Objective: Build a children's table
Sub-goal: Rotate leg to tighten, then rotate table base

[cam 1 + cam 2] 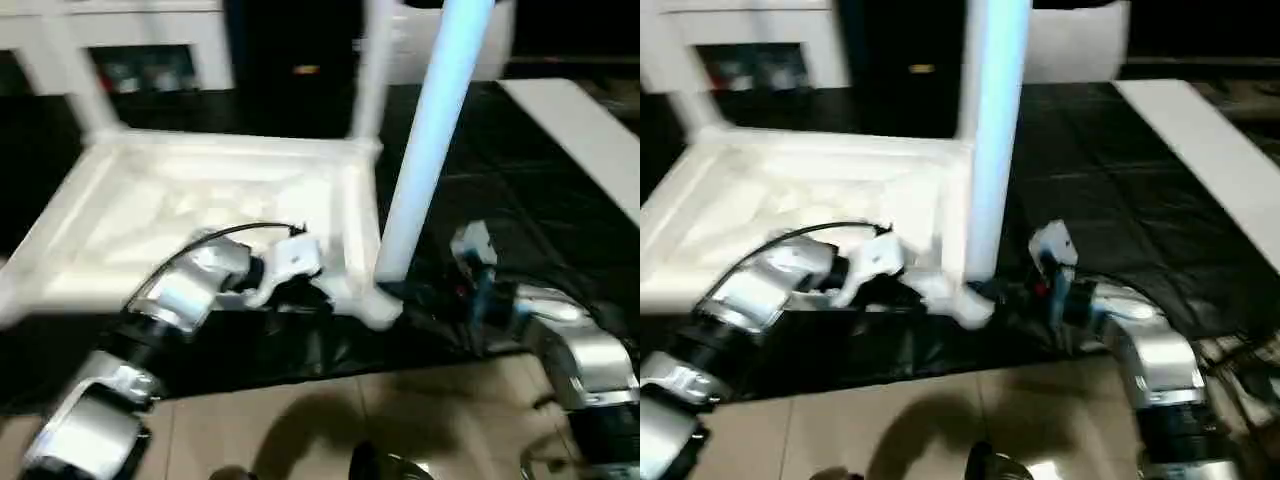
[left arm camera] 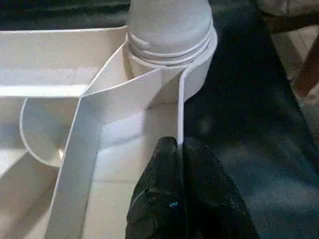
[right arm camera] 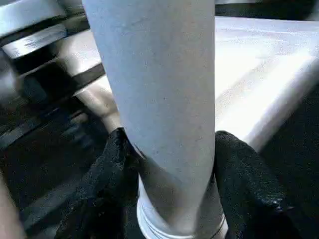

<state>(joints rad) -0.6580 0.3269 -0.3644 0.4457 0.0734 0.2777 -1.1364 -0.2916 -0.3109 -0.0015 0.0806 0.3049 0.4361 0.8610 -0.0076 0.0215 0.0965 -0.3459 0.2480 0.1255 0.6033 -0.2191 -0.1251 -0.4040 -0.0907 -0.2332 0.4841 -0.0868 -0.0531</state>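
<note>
Upside down on the black-sheeted work table [image 1: 520, 200] — children's table top [image 1: 200, 215], ribbed underside up, round corner sockets open to take legs from above. Two legs already standing at the far corners: one far leg [image 1: 80, 80] on the robot's left, another far leg [image 1: 368, 80] on the right. Near-right corner socket [image 2: 172, 59] the landmark here, with the threaded foot of the near leg [image 1: 430, 140] sitting in its mouth, upright with a slight lean away from the tabletop.

Left gripper [image 2: 180, 149] clamped on the thin rim wall [image 2: 180, 109] just beside that socket, one black finger on each face — most likely a handhold, for shifting and turning the light plastic top. Left forearm [image 1: 190, 285] reaching in low across the near edge, angled toward the socket.

Right gripper [image 3: 169, 164] closed around the near leg just above the socket, fingers on opposite sides of the tube. Low grip, close to the joint — probably to help shift and turn the table. Right forearm [image 1: 580, 350] coming in from the outer side of the socket, wrist bent inward toward the leg.
</note>
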